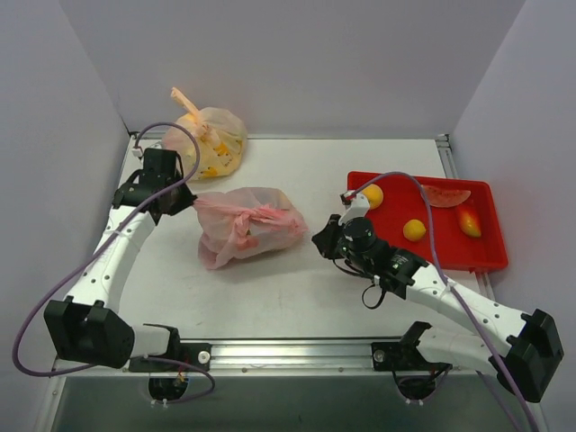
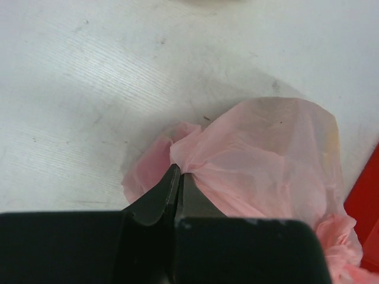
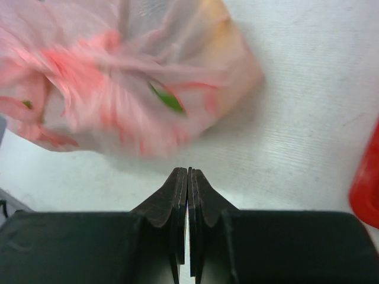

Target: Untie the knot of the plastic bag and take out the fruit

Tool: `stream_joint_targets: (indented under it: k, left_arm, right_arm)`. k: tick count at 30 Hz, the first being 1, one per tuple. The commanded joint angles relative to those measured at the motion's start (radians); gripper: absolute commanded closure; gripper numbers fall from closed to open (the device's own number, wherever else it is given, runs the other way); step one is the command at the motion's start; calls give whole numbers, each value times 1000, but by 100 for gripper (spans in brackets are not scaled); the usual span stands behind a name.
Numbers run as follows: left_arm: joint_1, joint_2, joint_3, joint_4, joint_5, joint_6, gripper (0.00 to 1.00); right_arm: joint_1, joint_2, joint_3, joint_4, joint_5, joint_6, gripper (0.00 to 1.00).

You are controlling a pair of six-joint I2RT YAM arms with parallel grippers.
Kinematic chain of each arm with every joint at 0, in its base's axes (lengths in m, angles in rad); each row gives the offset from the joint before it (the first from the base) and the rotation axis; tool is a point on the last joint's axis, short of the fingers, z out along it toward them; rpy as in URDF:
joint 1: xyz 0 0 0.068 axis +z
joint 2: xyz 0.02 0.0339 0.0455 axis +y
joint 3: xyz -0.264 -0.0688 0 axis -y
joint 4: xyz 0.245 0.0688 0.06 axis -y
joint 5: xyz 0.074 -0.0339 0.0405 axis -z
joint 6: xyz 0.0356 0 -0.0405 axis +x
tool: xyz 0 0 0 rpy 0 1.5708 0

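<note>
The pink plastic bag [image 1: 247, 225] lies on its side mid-table, bulging, with its fruit hidden inside. A darker bunched strand, the knot [image 1: 261, 218], lies across the bag's middle. My left gripper [image 1: 187, 203] is at the bag's left end, shut on a pinch of the pink plastic [image 2: 179, 171]; the bag [image 2: 266, 154] spreads away to the right of it. My right gripper [image 1: 320, 241] is shut and empty, just right of the bag and not touching it. In the right wrist view its closed tips [image 3: 188, 170] sit below the blurred bag [image 3: 118, 77].
A paler orange bag [image 1: 209, 139] with an upright tail [image 1: 186, 102] stands at the back left. A red tray [image 1: 481, 256] at the right holds two oranges [image 1: 414, 229], a watermelon slice [image 1: 447, 195] and a yellow-red fruit [image 1: 468, 220]. Walls enclose the table's back and sides.
</note>
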Motion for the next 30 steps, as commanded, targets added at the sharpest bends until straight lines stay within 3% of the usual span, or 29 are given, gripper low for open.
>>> stream_joint_targets:
  k: [1, 6, 7, 8, 10, 11, 13, 14, 17, 22, 30]
  left_arm:
    - [88, 9, 28, 22, -88, 60, 100]
    - [130, -3, 4, 25, 1, 71, 100]
    - [128, -11, 2, 35, 28, 77, 98]
    - [127, -20, 0, 43, 80, 83, 93]
    - [107, -59, -9, 61, 113, 112, 75]
    - [97, -71, -10, 63, 125, 120, 58]
    - [74, -114, -16, 69, 153, 135, 48]
    - [47, -129, -16, 71, 154, 137, 36]
    - [-36, -185, -21, 69, 142, 161, 24]
    - [-151, -260, -41, 56, 108, 195, 9]
    - [-266, -346, -133, 17, 35, 60, 3]
  right_arm:
    - [-28, -38, -32, -91, 108, 27, 100]
    - [-28, -41, -30, -96, 4, 16, 99]
    - [-25, -44, -20, -125, -14, -2, 95]
    - [-24, -46, 14, -149, -25, -24, 83]
    - [-22, -44, 59, -174, -74, -106, 69]
    - [-22, -39, 109, -205, -85, -142, 56]
    - [-25, -6, 175, -243, -140, -230, 45]
    - [-25, 9, 207, -281, -156, -258, 37]
    - [-35, 86, 347, -333, -200, -361, 24]
    - [-104, 276, 565, -393, -335, -476, 16]
    - [-145, 529, 757, -409, -524, -536, 14]
